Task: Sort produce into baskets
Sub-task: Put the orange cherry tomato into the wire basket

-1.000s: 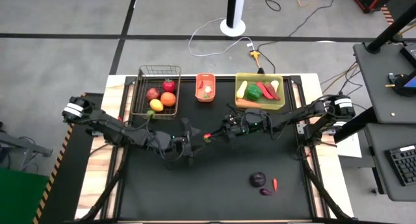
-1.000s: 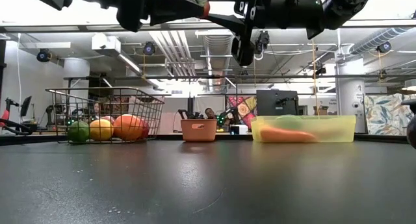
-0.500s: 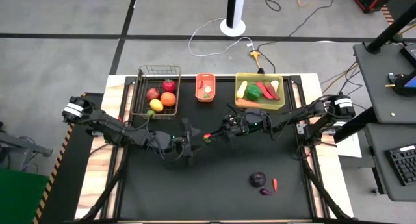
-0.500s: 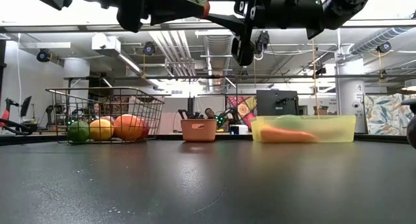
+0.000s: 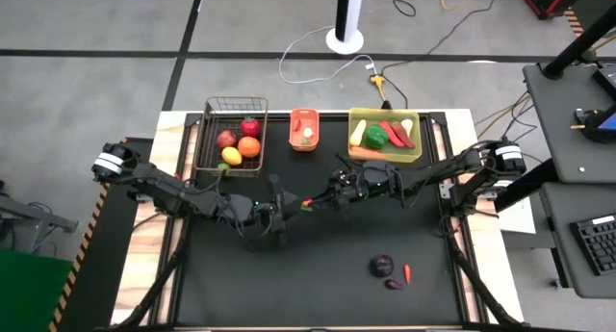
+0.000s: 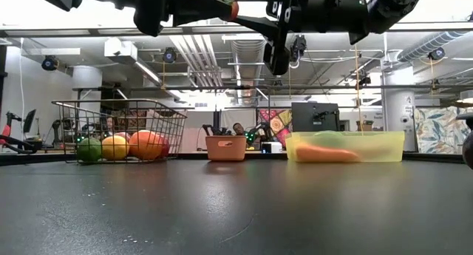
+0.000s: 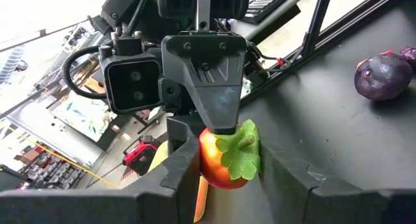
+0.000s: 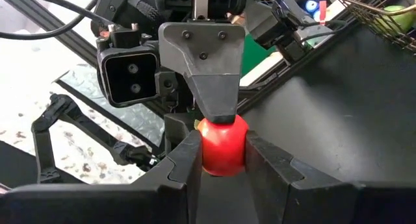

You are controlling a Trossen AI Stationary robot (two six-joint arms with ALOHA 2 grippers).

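Mid-handover above the table, raised clear of it. Left pincer and right pincer meeting tip to tip, both clamped on one small red tomato with a green leafy cap. Beyond the left pincer, wire basket already holding round fruit. Straight beyond the meeting point, orange basket with a few small pieces. Beyond the right pincer, yellow-green bin well stocked. Left to sort: eggplant and chilli, lying nearer than the right pincer.

Almost nothing has moved. In the high view the small red tomato, pinched between the left gripper and right gripper, has barely drifted.
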